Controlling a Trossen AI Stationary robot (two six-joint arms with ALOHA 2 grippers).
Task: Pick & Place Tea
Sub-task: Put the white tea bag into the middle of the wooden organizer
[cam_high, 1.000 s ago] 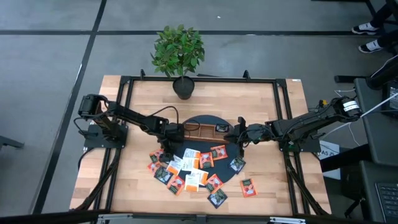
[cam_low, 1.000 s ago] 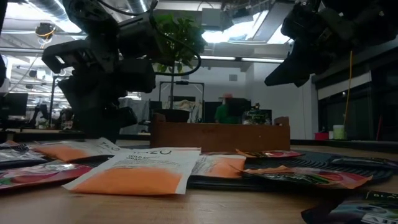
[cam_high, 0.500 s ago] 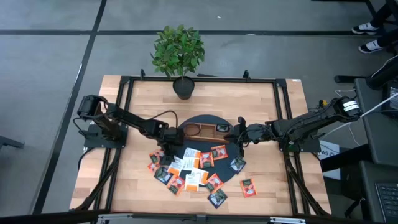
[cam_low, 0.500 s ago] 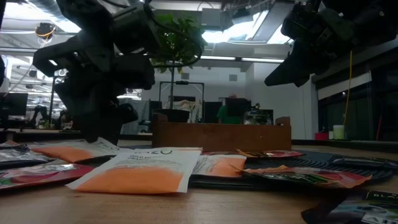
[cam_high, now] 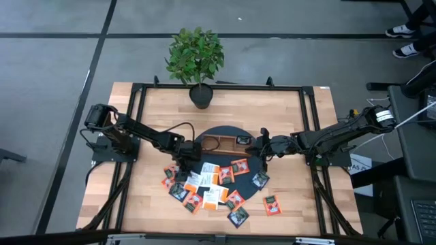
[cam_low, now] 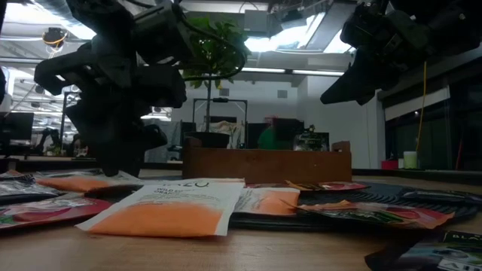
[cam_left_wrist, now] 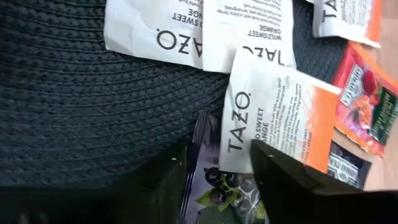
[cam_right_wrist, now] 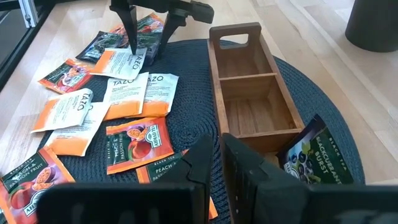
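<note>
Several small tea sachets point(cam_high: 204, 184), orange, white and dark, lie scattered over the near part of a round dark mat point(cam_high: 225, 131) and on the wood beside it. My left gripper point(cam_high: 178, 165) is open and low over the pile's left end. In the left wrist view its fingers point(cam_left_wrist: 219, 149) stand on either side of a dark berry-print sachet point(cam_left_wrist: 214, 186), which lies partly under a white-and-orange sachet point(cam_left_wrist: 273, 118). My right gripper point(cam_high: 261, 153) hovers shut, just right of the wooden tray point(cam_high: 221, 141). One dark sachet point(cam_right_wrist: 311, 149) leans in the tray's end compartment. My left gripper comes from above, pointing down, with one finger point(cam_left_wrist: 168, 180) on each side of the dark sachet. Whether the fingertips touch the sachet or only the mat, I cannot tell.
A potted plant point(cam_high: 196, 58) stands at the table's far edge. One sachet lies apart, on the near right of the wood. The tray's other two compartments point(cam_right_wrist: 249, 68) hold nothing. A black frame rail point(cam_high: 310, 136) borders the table.
My left gripper has come down, and slightly toward the table's left and near edges, onto the left end of the sachet pile. It has stayed open. The sachets lie where they did.
</note>
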